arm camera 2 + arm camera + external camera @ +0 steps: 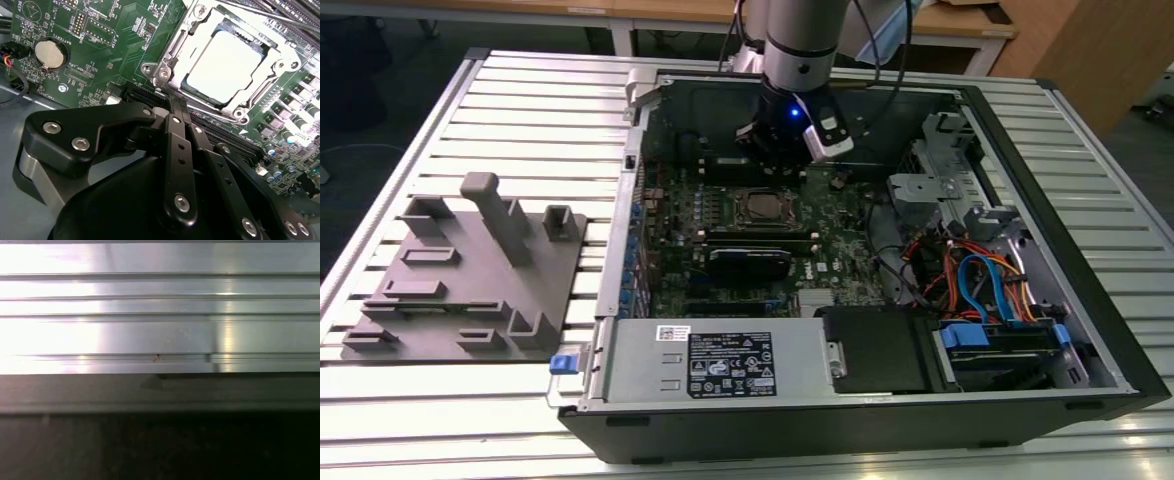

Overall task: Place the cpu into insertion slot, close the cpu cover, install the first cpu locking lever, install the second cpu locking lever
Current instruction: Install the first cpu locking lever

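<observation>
Cpu (pixel 227 65) lies under shut cover (pixel 172 52), closed empty gripper (pixel 175 98) at cover's corner; lever step likely needs slow, steady pressure beside cover.

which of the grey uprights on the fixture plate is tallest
The slim post at the far side of the plate, leaning slightly. It rises well above the short blocks on either side of it.

The gripper (pixel 774 166) hangs inside the open computer case (pixel 1067 330), over the far edge of the insertion slot (pixel 735 213) holding the cpu (pixel 759 207). A grey fixture tray (pixel 454 290) lies on the slatted table (pixel 520 90), on the exterior view's left.
</observation>
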Robot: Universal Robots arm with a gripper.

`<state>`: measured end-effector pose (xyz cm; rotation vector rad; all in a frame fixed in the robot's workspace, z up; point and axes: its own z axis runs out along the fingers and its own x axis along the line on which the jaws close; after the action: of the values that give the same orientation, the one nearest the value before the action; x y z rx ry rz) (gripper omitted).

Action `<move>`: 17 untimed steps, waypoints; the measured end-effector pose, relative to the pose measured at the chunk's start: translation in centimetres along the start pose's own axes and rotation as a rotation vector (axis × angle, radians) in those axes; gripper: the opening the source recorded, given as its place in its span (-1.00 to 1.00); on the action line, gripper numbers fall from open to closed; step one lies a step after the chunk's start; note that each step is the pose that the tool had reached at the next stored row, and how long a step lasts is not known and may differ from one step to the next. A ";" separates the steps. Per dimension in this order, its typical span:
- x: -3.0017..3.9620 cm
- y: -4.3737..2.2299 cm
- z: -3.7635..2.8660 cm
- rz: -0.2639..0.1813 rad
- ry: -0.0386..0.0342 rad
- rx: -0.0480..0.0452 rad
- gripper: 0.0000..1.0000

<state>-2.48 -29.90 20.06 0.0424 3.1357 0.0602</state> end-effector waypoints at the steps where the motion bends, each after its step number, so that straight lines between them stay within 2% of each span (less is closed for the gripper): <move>1: 0.00 0.00 0.00 0.000 -0.0001 0.0012 -0.80; 7: -0.02 -0.01 0.33 0.000 -0.0004 0.0168 -0.80; 14: -0.03 0.04 0.43 0.000 -0.0002 0.0175 -0.80; 17: -0.02 0.04 0.46 0.000 -0.0001 0.0150 -0.80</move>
<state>-2.46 -29.83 19.59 0.0427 3.1361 0.0367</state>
